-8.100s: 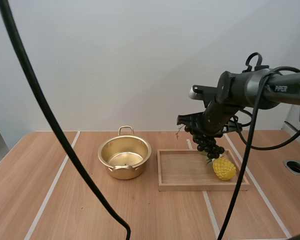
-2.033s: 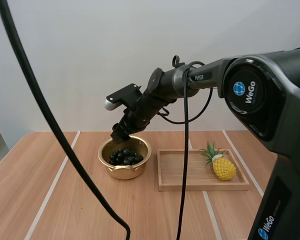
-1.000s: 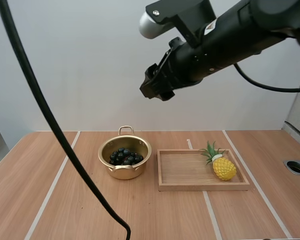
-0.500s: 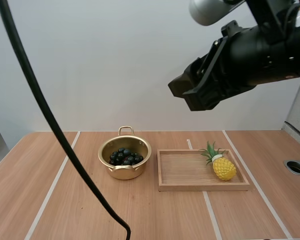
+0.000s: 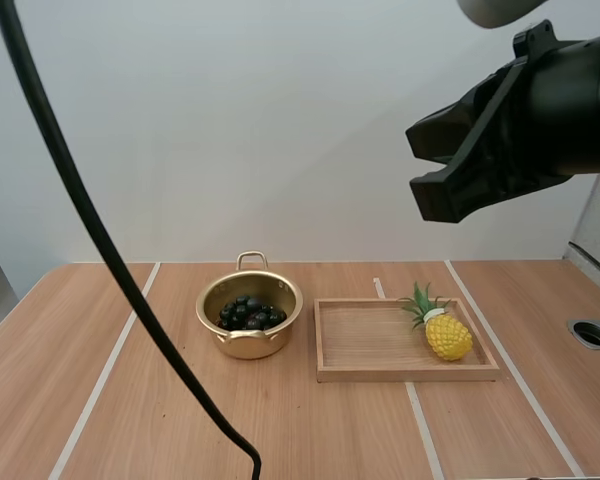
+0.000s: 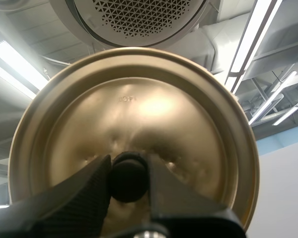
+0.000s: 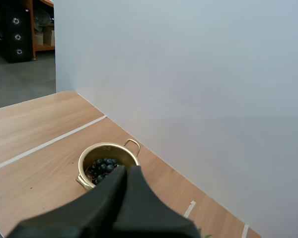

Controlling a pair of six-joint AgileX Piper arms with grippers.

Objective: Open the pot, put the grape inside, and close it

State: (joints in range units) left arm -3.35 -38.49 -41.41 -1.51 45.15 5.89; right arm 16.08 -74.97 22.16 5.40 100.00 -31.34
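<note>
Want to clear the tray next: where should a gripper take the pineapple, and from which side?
Probably the yellow body of the pineapple, from above, fingers across its width. It lies tilted in the tray, leafy crown toward the far side. The tray's low walls hinder a sideways approach, and the leaves look flimsy.

grapes (image 5: pixel 248 314) in pot (image 5: pixel 242 344) | pineapple (image 5: pixel 447 337) on tray (image 5: pixel 365 345) | right end effector (image 5: pixel 427 170) aloft

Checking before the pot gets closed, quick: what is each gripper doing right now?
Left gripper: shut on the lid.
Right gripper: shut, holding nothing.
</note>
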